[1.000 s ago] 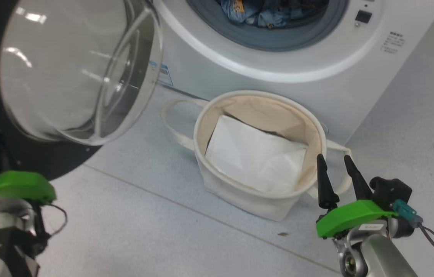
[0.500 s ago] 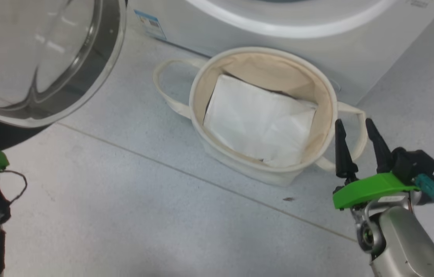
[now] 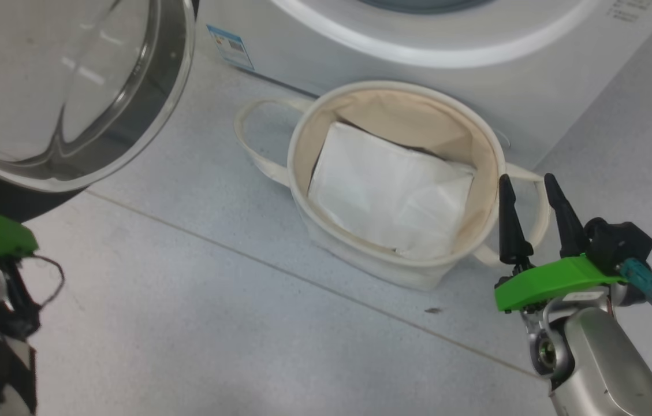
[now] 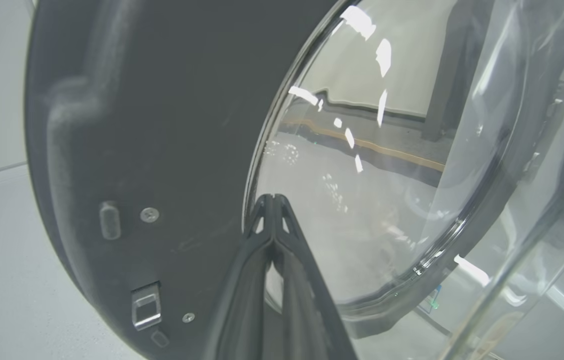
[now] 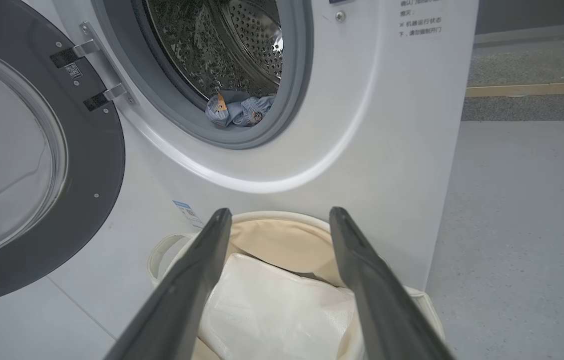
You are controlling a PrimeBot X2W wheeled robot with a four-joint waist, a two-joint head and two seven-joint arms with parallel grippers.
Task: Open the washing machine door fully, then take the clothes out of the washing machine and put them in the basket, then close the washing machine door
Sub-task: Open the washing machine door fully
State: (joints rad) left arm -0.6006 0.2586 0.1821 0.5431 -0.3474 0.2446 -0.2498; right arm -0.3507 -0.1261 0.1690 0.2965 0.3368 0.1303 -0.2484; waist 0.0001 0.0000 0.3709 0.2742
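Observation:
The washing machine door (image 3: 60, 86) stands open at the upper left, its glass bowl bulging toward me. My left gripper (image 4: 273, 198) is shut on nothing, its tips at the seam between the door's black rim (image 4: 162, 125) and the glass; contact is unclear. The metal latch (image 4: 145, 306) sits low on that rim. The white washing machine (image 3: 395, 75) runs along the top. The light blue clothes (image 5: 239, 110) lie in the drum. The cream basket (image 3: 395, 95) stands before the washer. Just right of the basket's rim, my right gripper (image 3: 526, 179) is open and empty, also seen as my right gripper (image 5: 280, 212).
A white folded sheet (image 3: 389, 196) lies inside the basket. The basket's loop handles (image 3: 250, 150) stick out on both sides. A blue sticker (image 3: 232, 47) marks the washer's lower front. Grey floor (image 3: 216, 323) spreads in front, and more floor (image 5: 521, 210) lies right of the washer.
The head camera has tilted down, so the drum opening and the clothes slid off that view's top. The right gripper keeps its place beside the basket.

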